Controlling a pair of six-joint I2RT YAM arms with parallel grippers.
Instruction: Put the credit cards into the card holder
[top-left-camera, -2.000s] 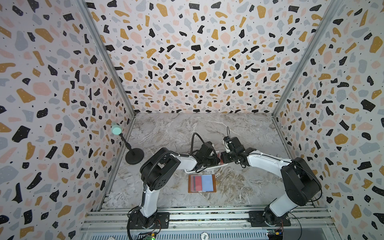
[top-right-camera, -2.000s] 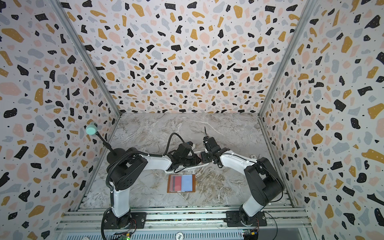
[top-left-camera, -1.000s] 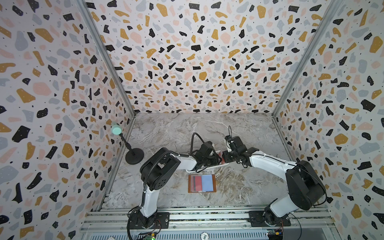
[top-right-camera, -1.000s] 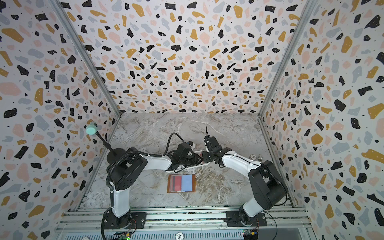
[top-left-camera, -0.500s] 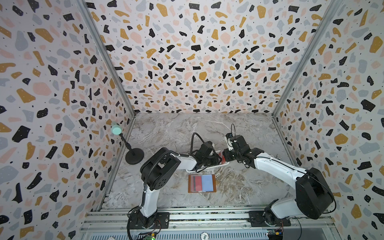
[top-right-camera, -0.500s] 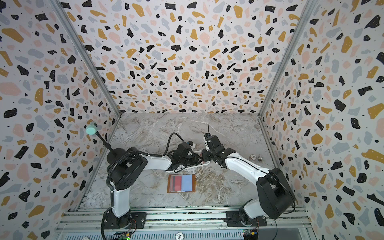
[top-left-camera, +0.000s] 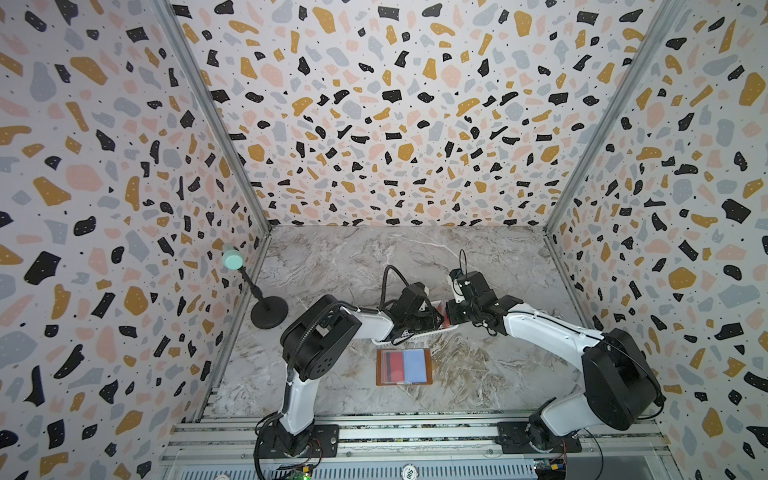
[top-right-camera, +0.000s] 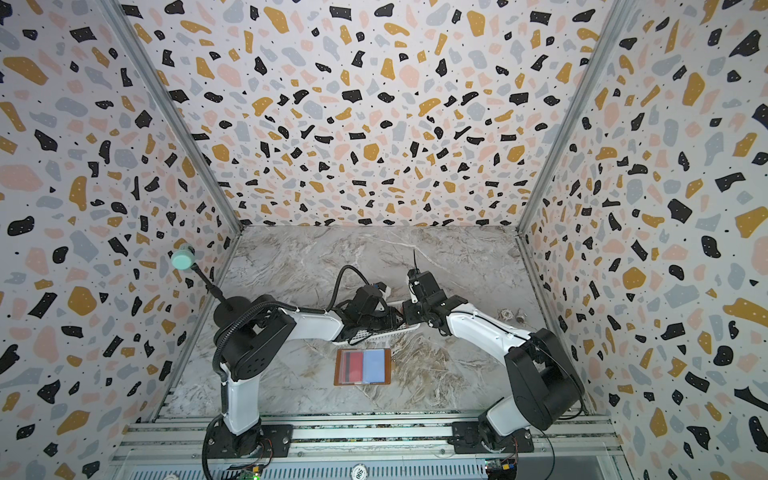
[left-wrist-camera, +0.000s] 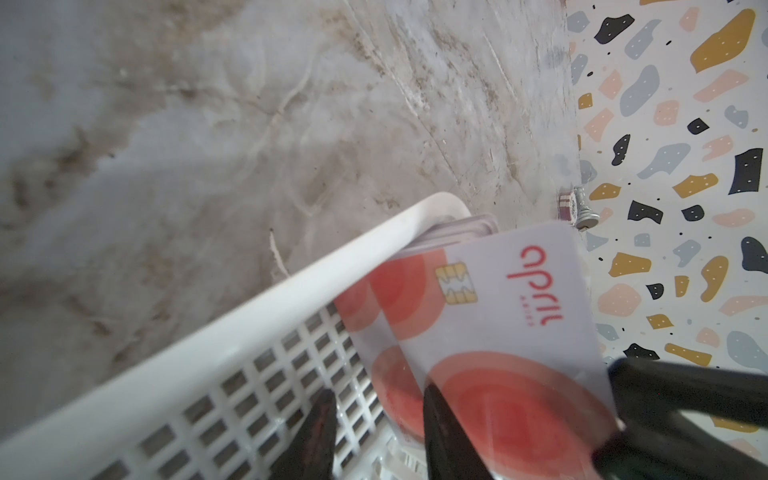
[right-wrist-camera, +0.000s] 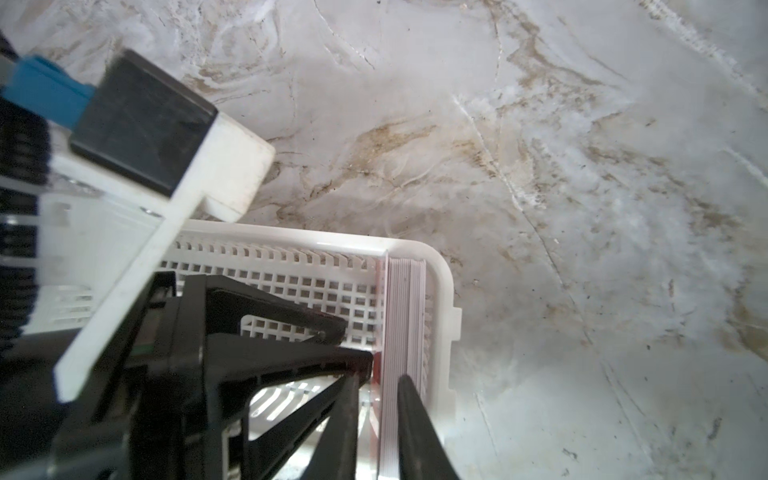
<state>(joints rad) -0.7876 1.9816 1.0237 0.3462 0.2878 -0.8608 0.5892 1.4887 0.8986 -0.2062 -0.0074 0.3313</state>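
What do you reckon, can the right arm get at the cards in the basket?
Probably yes: the right gripper straddles the cards standing at one end of the basket; the left gripper beside it doesn't seem to block.

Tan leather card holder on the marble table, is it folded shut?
No, the tan leather card holder lies opened flat, its pale blue sleeve showing.

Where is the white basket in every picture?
In a top view: white basket just beyond the card holder.
In a top view: same place.
Left wrist: its rim and lattice wall, beside the credit cards.
Right wrist: its corner, around the cards.
Shared landmark: the credit cards standing at its end.
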